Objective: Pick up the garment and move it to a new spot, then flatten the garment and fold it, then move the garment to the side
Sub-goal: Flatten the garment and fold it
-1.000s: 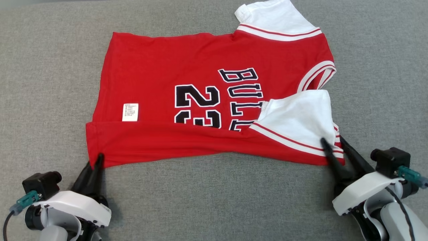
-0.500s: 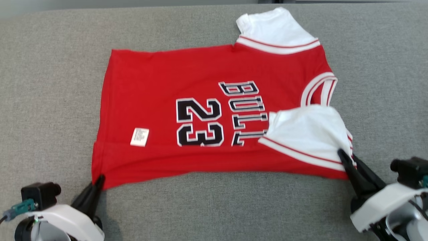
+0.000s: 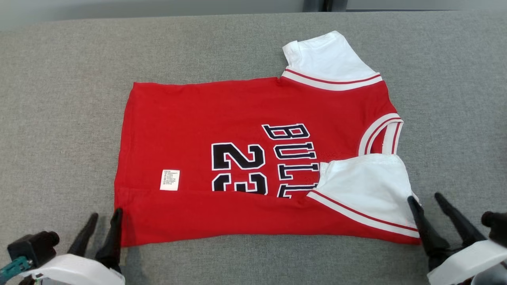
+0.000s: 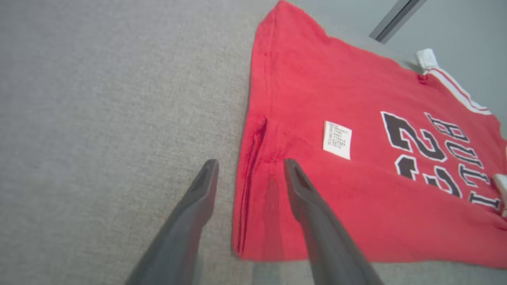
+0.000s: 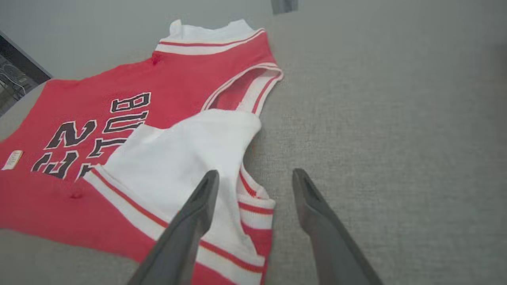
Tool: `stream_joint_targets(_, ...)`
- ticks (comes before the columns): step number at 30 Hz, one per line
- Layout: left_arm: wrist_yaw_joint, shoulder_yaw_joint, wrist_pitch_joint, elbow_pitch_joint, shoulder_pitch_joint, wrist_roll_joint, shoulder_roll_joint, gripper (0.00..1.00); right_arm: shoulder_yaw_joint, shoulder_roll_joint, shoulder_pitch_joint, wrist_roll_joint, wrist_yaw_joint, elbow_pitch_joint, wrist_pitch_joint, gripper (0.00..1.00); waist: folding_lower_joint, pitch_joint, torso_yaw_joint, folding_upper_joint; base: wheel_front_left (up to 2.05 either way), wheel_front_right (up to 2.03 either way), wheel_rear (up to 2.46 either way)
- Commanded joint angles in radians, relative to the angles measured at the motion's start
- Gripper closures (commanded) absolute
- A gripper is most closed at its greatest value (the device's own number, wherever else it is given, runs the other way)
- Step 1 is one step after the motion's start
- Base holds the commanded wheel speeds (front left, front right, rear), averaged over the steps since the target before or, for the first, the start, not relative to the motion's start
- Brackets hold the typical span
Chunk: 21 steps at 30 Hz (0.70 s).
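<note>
The garment, a red jersey with white sleeves, lies spread on the grey cloth surface, its hem toward the robot's left and its collar toward its right.

The left gripper has its fingers spread wide and holds nothing. In the left wrist view the left gripper straddles the near hem corner, one finger over bare grey and the other over red cloth; whether it touches the cloth I cannot tell. The right gripper is also spread and empty. In the right wrist view the right gripper has one finger over the near sleeve and the other over the surface beside it.

Outward from the fingers, a folded band runs along the near edge, doubled over the body and covering the lower part of the number and lettering. The near sleeve is turned in over the chest. A white label sits just above the fold line.

By the look of it, placing and flattening are done and the first lengthwise fold is laid. The far sleeve sticks out past the far edge, so the far side appears unfolded. That fold, any crosswise fold, and moving the bundle aside seem to remain.
</note>
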Motion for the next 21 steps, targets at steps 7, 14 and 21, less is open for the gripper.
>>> stream_joint_targets(7, 0.039, 0.034, -0.257, 0.006, -0.155, 0.091, -0.083, 0.0, -0.126, 0.06, -0.116, -0.139, 0.0, -0.003, -0.155, 0.0, 0.0, -0.011, 0.008, 0.0, 0.0, 0.0, 0.0)
stream_joint_targets(14, 0.049, 0.015, -0.361, -0.019, -0.251, 0.221, -0.077, 0.0, -0.133, 0.085, -0.184, -0.221, 0.0, -0.045, -0.225, 0.0, 0.0, -0.028, -0.007, 0.0, 0.0, 0.0, 0.0)
stream_joint_targets(21, 0.071, -0.021, -0.362, -0.011, -0.265, 0.32, -0.046, 0.0, -0.118, 0.102, -0.178, -0.252, 0.0, -0.082, -0.219, 0.0, 0.0, -0.042, -0.02, 0.0, 0.0, 0.0, 0.0)
